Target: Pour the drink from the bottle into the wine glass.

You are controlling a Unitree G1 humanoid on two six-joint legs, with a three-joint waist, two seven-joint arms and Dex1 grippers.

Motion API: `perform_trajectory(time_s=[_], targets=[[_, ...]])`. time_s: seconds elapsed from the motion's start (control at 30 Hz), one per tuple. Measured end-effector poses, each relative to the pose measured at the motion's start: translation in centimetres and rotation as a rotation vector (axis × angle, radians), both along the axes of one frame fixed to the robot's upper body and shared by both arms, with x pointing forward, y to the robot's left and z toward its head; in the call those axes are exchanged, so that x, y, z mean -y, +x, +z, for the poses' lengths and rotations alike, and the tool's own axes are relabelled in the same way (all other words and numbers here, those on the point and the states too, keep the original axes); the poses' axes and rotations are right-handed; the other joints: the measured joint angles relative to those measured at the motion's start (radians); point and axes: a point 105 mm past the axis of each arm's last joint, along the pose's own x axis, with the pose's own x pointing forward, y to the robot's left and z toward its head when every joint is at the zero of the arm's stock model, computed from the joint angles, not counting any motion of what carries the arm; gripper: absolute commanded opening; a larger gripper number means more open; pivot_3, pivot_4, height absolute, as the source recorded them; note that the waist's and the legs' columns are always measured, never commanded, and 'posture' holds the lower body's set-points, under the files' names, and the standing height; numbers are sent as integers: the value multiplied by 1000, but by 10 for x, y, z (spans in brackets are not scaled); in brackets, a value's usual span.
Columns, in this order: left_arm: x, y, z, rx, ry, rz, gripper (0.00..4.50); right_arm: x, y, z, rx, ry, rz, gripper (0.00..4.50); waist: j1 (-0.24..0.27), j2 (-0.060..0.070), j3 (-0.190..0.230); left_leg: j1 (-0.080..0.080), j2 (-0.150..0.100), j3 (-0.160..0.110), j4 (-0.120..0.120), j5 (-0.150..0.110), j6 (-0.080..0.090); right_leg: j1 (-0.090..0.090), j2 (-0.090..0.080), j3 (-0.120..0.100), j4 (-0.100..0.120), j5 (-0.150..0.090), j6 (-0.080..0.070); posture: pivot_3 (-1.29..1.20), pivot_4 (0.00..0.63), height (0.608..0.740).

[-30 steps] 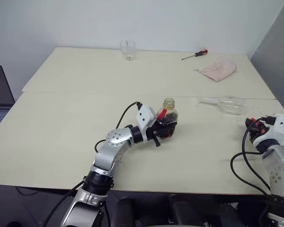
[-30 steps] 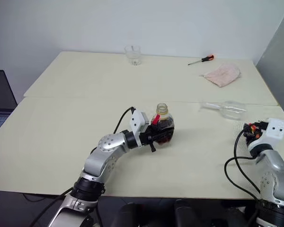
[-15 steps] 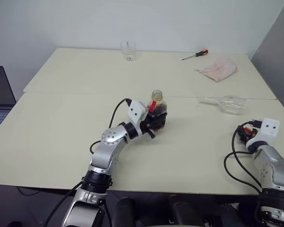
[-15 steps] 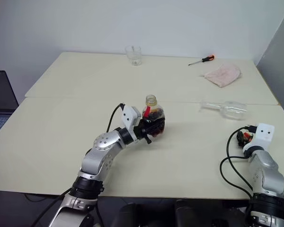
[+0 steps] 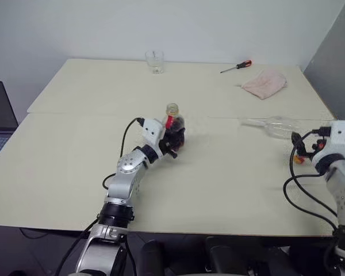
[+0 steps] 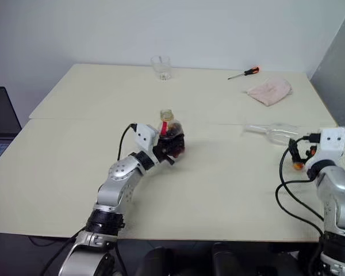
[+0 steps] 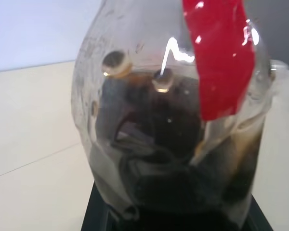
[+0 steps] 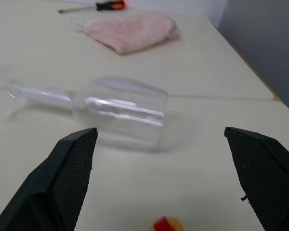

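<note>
My left gripper (image 5: 171, 140) is shut on the bottle (image 5: 173, 123), a small clear bottle with a red neck label, and holds it upright and uncapped above the middle of the table. The dark drink (image 7: 168, 168) fills its lower part. At the right, the wine glass (image 5: 278, 126) lies on its side, its stem pointing left. Just in front of it, my right gripper (image 8: 160, 132) is open with nothing between its fingers (image 8: 72, 178) and faces the bowl of the glass (image 8: 120, 111). A yellow-and-red cap (image 8: 164, 224) lies on the table under that gripper.
A short clear tumbler (image 5: 154, 61) stands at the far edge. A red-handled screwdriver (image 5: 237, 66) and a pink cloth (image 5: 264, 84) lie at the far right. A laptop (image 5: 0, 115) sits off the table's left side and a grey partition (image 5: 333, 63) stands on the right.
My left arm has carried the bottle leftward and farther from me. My right gripper has risen and opened wide.
</note>
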Motion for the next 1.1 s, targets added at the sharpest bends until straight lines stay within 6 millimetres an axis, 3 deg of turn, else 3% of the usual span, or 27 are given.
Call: perform_trajectory(time_s=[0.07, 0.23, 0.43, 0.7, 0.97, 1.1], targets=[[-11, 6, -4, -12, -15, 57, 898, -16, 6, 14, 20, -22, 73, 4500, 1, 0, 0, 0, 0, 0, 0, 0, 0, 0, 0, 0, 0, 0, 0, 0, 150, 740], [-37, 18, -21, -34, -1, 207, 898, -78, 16, 42, 68, -62, 331, 4500, 3, 0, 0, 0, 0, -1, 0, 0, 0, 0, 0, -1, 0, 0, 0, 0, 150, 740], [-84, 26, -18, 8, 24, 447, 896, -116, 17, 26, 16, -56, 469, 4500, 4, 0, 0, -1, 0, -1, 0, 0, 0, 0, 0, -1, 0, 0, 0, 0, 150, 740], [-122, 23, -19, 17, -7, 646, 896, -141, 14, 19, -5, -34, 562, 4500, 5, 0, 0, -1, 0, -1, 0, 0, 0, 0, -1, -3, 0, 0, 0, 0, 150, 740], [-139, 19, -21, 9, -49, 731, 888, -154, 13, 19, -8, -35, 617, 4500, 1, 0, 0, -1, 1, -1, 0, 0, 0, 0, -1, -3, 0, 1, -1, 0, 150, 740], [-142, 17, -22, 8, -58, 749, 2234, -156, 12, 20, -8, -38, 630, 4500, 1, 0, 0, 0, 1, 0, 0, 0, 0, 0, -1, -3, 0, 1, -1, 0, 150, 740]])
